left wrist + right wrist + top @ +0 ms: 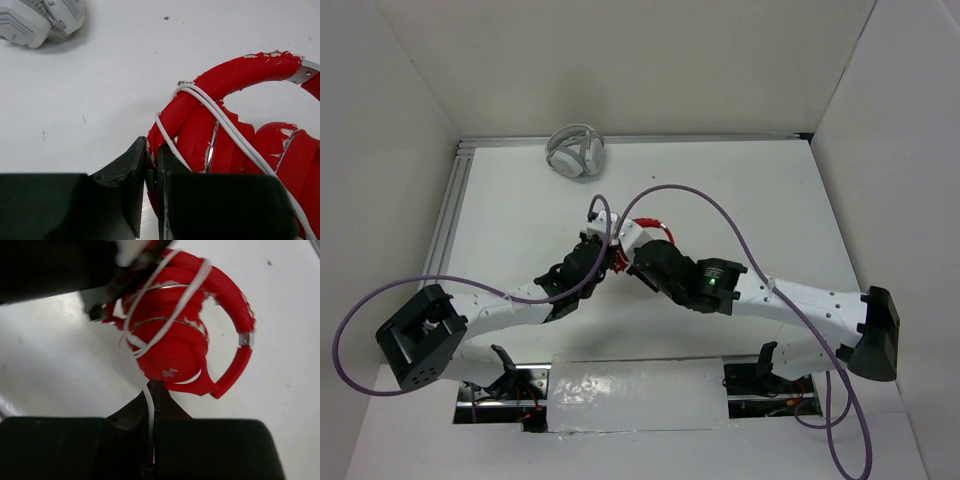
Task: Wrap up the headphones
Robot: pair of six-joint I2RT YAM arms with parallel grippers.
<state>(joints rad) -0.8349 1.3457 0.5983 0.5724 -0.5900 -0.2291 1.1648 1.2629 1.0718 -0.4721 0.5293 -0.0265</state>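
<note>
Headphones (658, 232) are held up over mid-table, roughly 12 o'clock from my bases, with both wrists converged on them. My left claw (151, 156) is clamped on the red frame at the low end of the headband. I judge this an anchor, so the set cannot spin or slide while cord goes round. My right claw (154, 392) is pinched together on the white cable (150, 412), which leads up to loops already crossing the ear cups; gripping it close should keep the turns taut. Wrap looks partly done. White-grey headphones (578, 152) lie well apart at the table (750, 190) far edge, 11 o'clock
</note>
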